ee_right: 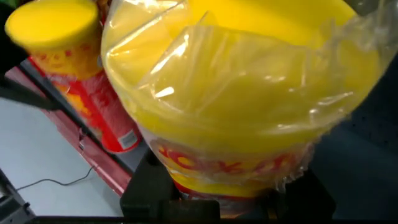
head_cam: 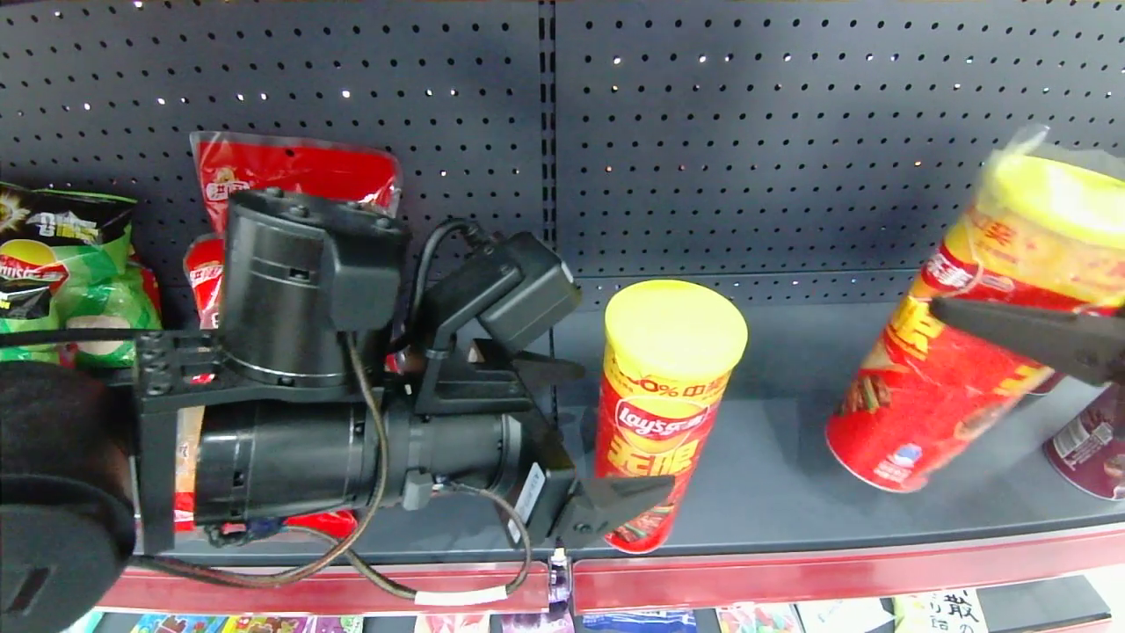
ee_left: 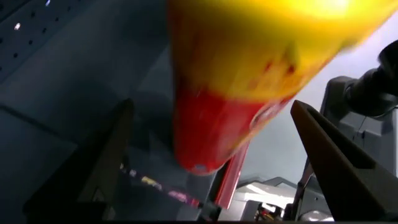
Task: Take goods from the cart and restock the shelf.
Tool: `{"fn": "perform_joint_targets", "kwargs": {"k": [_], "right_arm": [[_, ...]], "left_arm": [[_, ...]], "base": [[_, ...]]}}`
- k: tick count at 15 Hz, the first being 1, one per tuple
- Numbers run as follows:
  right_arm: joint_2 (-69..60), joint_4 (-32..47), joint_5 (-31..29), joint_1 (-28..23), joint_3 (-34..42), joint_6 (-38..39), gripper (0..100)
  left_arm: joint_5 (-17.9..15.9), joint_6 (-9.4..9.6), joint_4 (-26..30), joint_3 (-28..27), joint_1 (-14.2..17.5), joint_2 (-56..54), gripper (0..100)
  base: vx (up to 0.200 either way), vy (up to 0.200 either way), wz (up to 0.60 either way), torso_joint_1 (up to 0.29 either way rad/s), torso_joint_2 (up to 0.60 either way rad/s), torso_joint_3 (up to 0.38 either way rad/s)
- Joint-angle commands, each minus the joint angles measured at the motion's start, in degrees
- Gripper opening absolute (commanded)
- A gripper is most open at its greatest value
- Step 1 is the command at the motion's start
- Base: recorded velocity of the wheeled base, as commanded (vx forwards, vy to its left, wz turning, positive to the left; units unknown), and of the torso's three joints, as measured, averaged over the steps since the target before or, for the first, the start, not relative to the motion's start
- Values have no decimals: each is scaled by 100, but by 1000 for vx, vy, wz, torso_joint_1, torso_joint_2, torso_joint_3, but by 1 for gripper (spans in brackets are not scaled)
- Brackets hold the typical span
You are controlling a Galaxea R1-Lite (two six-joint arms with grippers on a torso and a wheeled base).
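Snack bags (head_cam: 61,264) lean at the far left of the shelf (head_cam: 791,492). The left gripper (head_cam: 580,435) is spread open just left of the upright chip can (head_cam: 672,413). Right of that can, the right gripper (ee_right: 227,202) clamps a 2nd, tilted chip can (head_cam: 958,352).

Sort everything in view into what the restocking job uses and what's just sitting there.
Job: upright can, flanked by the open left gripper; tilted can, held by the right gripper; shelf.
Just there: red bags, green bag, purple can at the shelf's right.
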Motion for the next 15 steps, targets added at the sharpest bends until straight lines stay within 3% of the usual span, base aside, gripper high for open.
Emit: {"fn": "perform_joint_targets", "kwargs": {"k": [1,3,8,15], "right_arm": [[1097,-30,3,208,-761,-4,0],[1659,-65,3,402,-1148,-30,0],[2696,-997,188,613,-1482,5,0],[3452,-1014,56,1096,-2000,-4,0]], "left_arm": [[10,4,-6,288,158,-375,100],[10,4,3,569,255,-682,100],[194,-5,-6,1721,405,-1640,100],[229,-5,38,2266,1055,-2493,100]], "base": [[0,0,0,0,0,0],[0,0,0,0,0,0],[0,0,0,0,0,0],[0,0,0,0,0,0]]}}
